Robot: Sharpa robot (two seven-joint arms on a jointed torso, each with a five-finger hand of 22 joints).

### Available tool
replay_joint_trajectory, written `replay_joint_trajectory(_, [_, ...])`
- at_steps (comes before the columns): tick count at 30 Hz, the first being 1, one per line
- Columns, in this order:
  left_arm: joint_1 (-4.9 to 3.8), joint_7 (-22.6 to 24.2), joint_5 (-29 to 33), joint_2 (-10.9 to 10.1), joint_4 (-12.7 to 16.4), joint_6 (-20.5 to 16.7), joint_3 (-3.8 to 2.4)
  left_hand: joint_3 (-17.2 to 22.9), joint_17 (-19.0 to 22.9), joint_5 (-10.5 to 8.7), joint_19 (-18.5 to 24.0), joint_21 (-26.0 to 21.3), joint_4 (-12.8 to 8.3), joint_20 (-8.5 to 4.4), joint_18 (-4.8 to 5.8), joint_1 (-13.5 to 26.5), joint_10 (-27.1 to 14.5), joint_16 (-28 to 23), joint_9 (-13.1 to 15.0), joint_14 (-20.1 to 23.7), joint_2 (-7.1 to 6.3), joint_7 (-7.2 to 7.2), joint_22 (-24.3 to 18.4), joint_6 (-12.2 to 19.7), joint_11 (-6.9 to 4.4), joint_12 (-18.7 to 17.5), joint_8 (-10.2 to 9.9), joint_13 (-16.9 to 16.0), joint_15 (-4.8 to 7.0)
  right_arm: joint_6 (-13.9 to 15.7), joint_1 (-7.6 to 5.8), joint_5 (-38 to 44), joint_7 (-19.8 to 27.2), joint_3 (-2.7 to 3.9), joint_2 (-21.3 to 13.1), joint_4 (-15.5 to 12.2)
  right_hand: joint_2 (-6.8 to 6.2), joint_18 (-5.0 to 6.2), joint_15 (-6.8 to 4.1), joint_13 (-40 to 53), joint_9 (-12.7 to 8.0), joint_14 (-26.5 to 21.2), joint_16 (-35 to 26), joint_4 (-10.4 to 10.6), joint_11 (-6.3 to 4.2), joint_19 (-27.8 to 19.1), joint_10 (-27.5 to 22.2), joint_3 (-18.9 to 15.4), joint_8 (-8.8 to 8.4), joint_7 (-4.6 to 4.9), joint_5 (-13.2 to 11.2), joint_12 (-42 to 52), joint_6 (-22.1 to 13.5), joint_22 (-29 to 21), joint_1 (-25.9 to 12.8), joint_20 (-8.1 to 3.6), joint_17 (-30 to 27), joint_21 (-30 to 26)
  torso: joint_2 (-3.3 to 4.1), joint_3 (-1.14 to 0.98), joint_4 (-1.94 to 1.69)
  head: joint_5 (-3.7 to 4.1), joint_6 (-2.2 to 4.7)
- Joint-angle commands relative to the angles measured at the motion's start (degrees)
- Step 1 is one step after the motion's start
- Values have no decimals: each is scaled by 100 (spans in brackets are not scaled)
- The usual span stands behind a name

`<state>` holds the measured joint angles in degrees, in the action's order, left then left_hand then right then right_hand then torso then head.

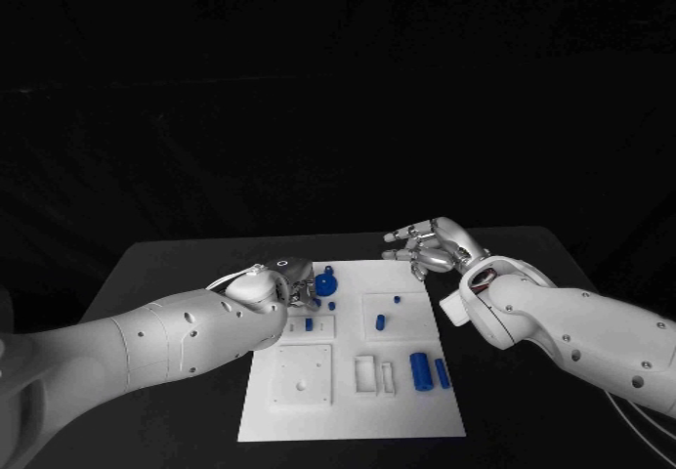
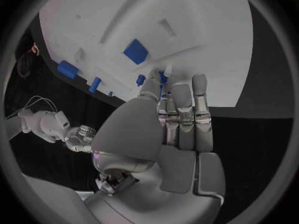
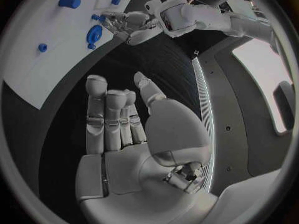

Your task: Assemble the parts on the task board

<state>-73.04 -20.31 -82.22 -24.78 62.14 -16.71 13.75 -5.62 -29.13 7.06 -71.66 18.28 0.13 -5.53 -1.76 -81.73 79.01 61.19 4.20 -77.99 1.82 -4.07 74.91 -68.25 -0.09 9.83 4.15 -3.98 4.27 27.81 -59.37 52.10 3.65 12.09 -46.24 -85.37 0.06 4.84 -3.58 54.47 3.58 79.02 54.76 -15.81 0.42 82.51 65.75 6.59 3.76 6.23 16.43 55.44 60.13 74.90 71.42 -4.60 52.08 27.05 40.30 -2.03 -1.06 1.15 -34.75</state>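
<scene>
The white task board [image 1: 353, 410] lies in the middle of the black table. At its far left edge stands a round blue part [image 1: 325, 284] with a thin stem. My left hand [image 1: 276, 283] is at that part, and its thumb and fingertips [image 2: 167, 87] close around a bit of blue [image 2: 161, 77]. In the right wrist view the same disc-shaped part [image 3: 94, 34] sits just under the left hand [image 3: 124, 24]. My right hand [image 1: 434, 244] hovers open off the board's far right corner, its straight fingers [image 3: 106, 119] holding nothing.
Two blue cylinders [image 1: 420, 368] [image 1: 443, 372] lie at the board's right side. Small blue pegs [image 1: 380, 320] [image 1: 309, 323] and white blocks [image 1: 305, 374] [image 1: 365, 374] sit across the board. Bare black table lies on either side of the board.
</scene>
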Motion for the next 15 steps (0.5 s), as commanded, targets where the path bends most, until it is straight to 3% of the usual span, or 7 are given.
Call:
replay_joint_trajectory(1, [21, 154, 82, 32, -11, 150, 0, -29, 2, 25, -11, -14, -27, 21, -39, -1, -28, -19, -10, -17, 41, 5, 112, 47, 16, -38, -35, -5, -15, -83, 1, 60, 29, 3, 5, -7, 8, 109, -12, 8, -4, 17, 35, 3, -30, 5, 25, 25, -24, 4, 44, 21, 32, 264, -71, -10, 4, 23, 2, -2, -5, 13, -4])
replay_joint_trajectory(13, [29, 190, 152, 56, -63, 585, 0, -73, 5, 147, 28, -11, -79, 41, -45, -39, -107, -30, -52, 19, 60, -90, 114, 353, 51, -57, -63, -3, -39, -94, 2, 45, 26, 4, 8, -3, 12, 109, -12, 9, -4, 17, 34, 24, -30, 5, 25, 23, -24, 3, 84, 20, 31, 263, -113, -10, 5, 21, -3, 2, -6, 21, -1])
replay_joint_trajectory(14, [30, 194, 157, 57, -66, 615, 0, -77, 5, 182, 29, -9, -84, 44, -47, -41, -110, -27, -51, 19, 54, -95, 114, 373, 53, -57, -59, -4, -41, -95, 2, 44, 26, 4, 8, -4, 11, 109, -12, 9, -4, 18, 35, 25, -30, 5, 25, 23, -24, 3, 87, 20, 30, 263, -114, -10, 6, 21, -3, 1, -6, 25, -5])
replay_joint_trajectory(15, [30, 198, 163, 58, -69, 651, 0, -80, 3, 339, 32, -5, -91, 45, -51, -45, -110, -24, -49, 22, 46, -98, 115, 392, 49, -56, -55, -5, -42, -96, 2, 43, 26, 4, 8, -5, 9, 109, -12, 10, -4, 19, 37, 28, -31, 5, 25, 23, -24, 2, 101, 20, 30, 263, -120, -10, 8, 22, -3, 3, -6, 24, -7])
